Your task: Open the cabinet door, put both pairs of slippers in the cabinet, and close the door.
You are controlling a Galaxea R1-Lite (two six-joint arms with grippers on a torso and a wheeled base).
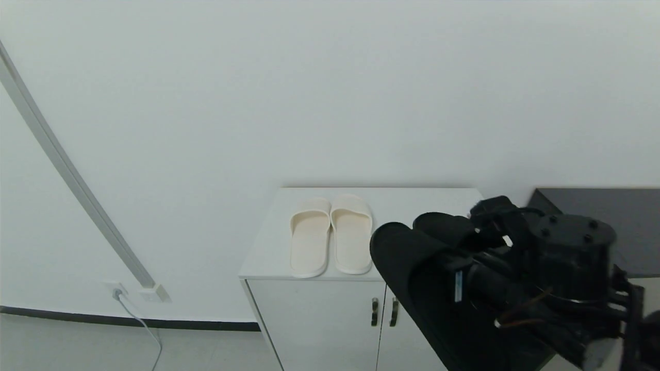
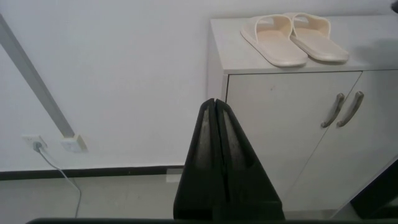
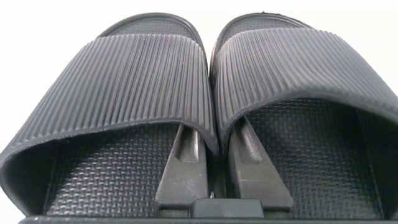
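Lettering on the small white-and-blue label (image 1: 458, 286) stuck to the right arm's wrist is too small to make out. The right arm comes in from the lower right of the head view, its wrist roughly level and aimed at the cabinet (image 1: 314, 319). The right gripper (image 3: 216, 155) carries the pair of black ribbed slippers (image 1: 407, 263). One finger (image 3: 181, 171) lies inside each slipper under the strap, and the two adjoining inner side walls are pinched between them. The black pair hangs in the air in front of the cabinet's right door and right top corner, soles tilted, apart from the top surface. The left gripper (image 2: 215, 109) is held low, off the cabinet's left front corner, with nothing in it and its fingers pressed flat together. On the cabinet top a pair of cream slippers (image 1: 330, 234) lies side by side, touching each other, toes toward the wall. Both doors are shut, and their two metal handles (image 1: 384, 312) stand upright just beside each other at the centre seam. Left of the cabinet, a wall socket (image 1: 116, 291) with a plugged-in cable sits at the foot of a slanting grey cable duct (image 1: 67, 170). A dark tabletop (image 1: 608, 201) stands to the cabinet's right.
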